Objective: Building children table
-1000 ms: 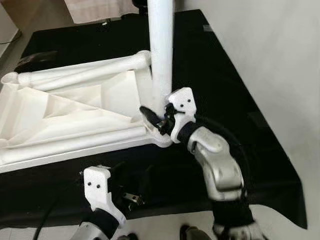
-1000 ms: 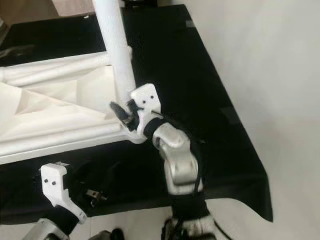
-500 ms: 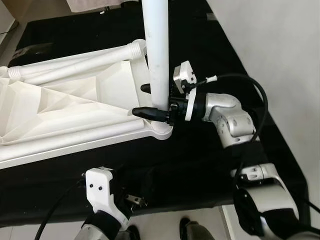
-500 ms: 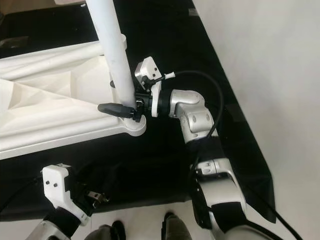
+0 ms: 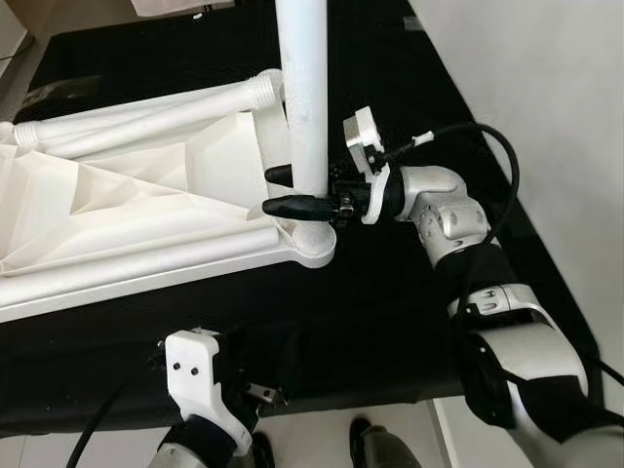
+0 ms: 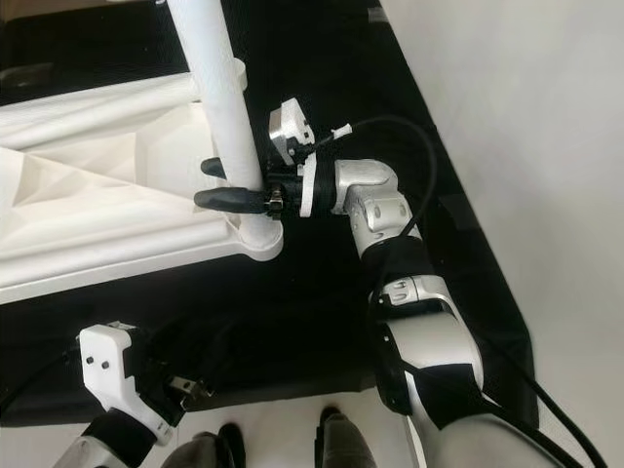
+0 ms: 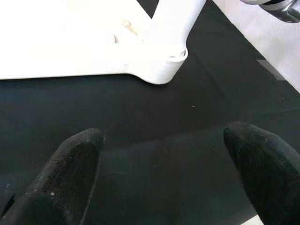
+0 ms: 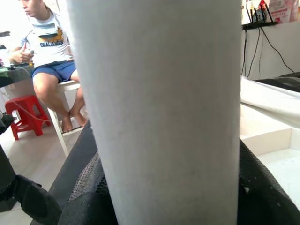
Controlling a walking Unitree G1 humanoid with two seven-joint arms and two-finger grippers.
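Note:
The white children's table top lies upside down on a black mat. A white table leg stands upright in the near right corner socket. My right gripper reaches in from the right and is shut on this leg just above the socket, one black finger on each side. In the right wrist view the leg sits tight between both fingers. A second leg lies along the top's far edge. My left gripper hovers open over bare mat, short of the corner.
The mat ends at pale floor on the right and at the near edge. A cable loops off my right wrist. A person sits on a chair beyond the table, with a red stool beside them.
My right arm swung from below the corner round to the leg's right side. Its fingers now clasp the leg a little higher than half a second ago. The left arm has barely moved.

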